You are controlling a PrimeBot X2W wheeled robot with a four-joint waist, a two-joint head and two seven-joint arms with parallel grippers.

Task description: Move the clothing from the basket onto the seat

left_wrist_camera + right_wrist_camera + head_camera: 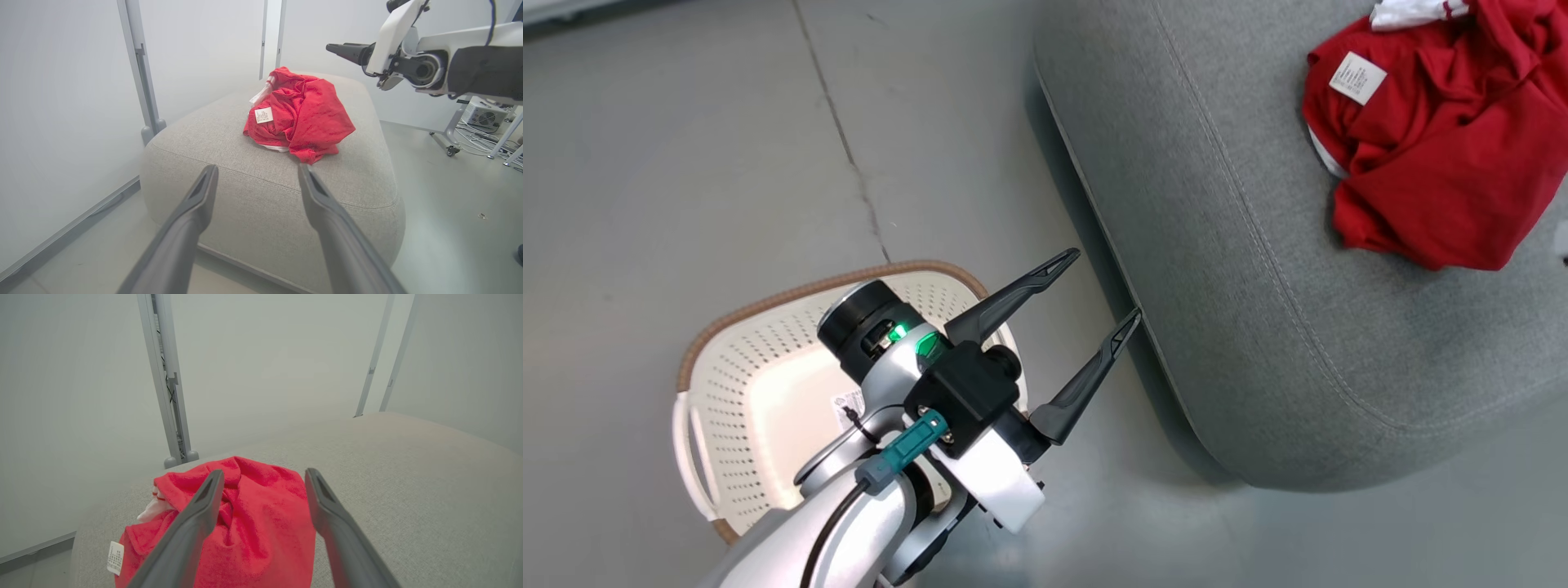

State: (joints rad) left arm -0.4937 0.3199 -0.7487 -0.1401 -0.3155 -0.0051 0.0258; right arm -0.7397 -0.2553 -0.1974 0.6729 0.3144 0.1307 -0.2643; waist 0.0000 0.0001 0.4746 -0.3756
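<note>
Hovering open above the seat, clothing heaped on top

Head view: the left gripper [1101, 287] hangs over the floor [686, 147] between the basket [768, 304] and the seat [1241, 310]. Its fingers are spread wide with nothing between them. What shows of the basket's inside is bare down to its sticker [845, 404], though the arm hides part of it. The clothing [1445, 139] lies bunched on the seat's top, well apart from the basket.

Left wrist view: those spread fingers point at the seat's near end. The red heap sits beyond them, well in from the edges, white tag [263, 114] up. That placing likely keeps it from sliding off.

Right wrist view: the right gripper [264, 473] is poised over the heap, fingers apart and framing it. No fabric is pinched between them; whether they touch it I cannot tell. With both grippers free and the basket seemingly bare, the task looks barely begun.
</note>
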